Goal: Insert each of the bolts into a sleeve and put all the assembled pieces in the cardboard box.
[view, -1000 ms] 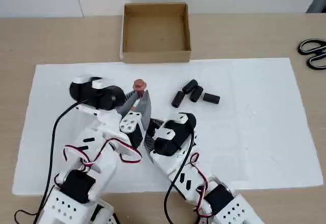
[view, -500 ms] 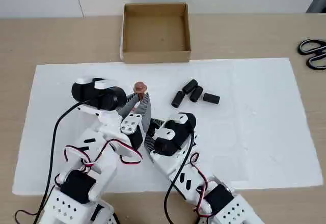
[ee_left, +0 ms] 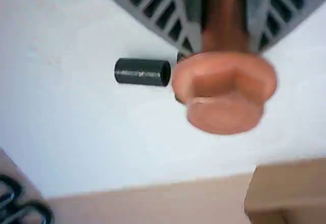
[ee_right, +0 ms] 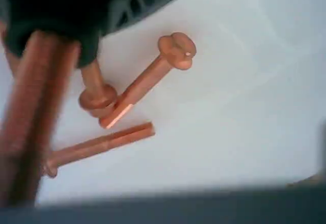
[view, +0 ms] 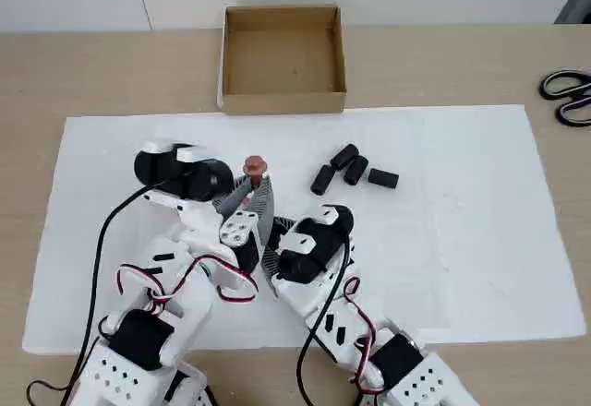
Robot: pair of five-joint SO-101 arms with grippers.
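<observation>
Wooden tabletop (view: 462,65) carries a white sheet (view: 462,240), with the open cardboard box (view: 222,55) at its twelve o'clock edge. Near the sheet's middle the left fingers (view: 256,183) are clamped on a copper bolt (view: 255,164), head up. Four black sleeves (view: 355,169) lie loose at its three o'clock. Whether the right arm (view: 309,244) grips anything cannot be told. Spare bolts (ee_right: 147,81) lie on the sheet near it.

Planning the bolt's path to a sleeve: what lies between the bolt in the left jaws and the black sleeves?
The stretch is bare: in the high view, plain white sheet runs from the bolt to the nearest of the sleeves.
</observation>
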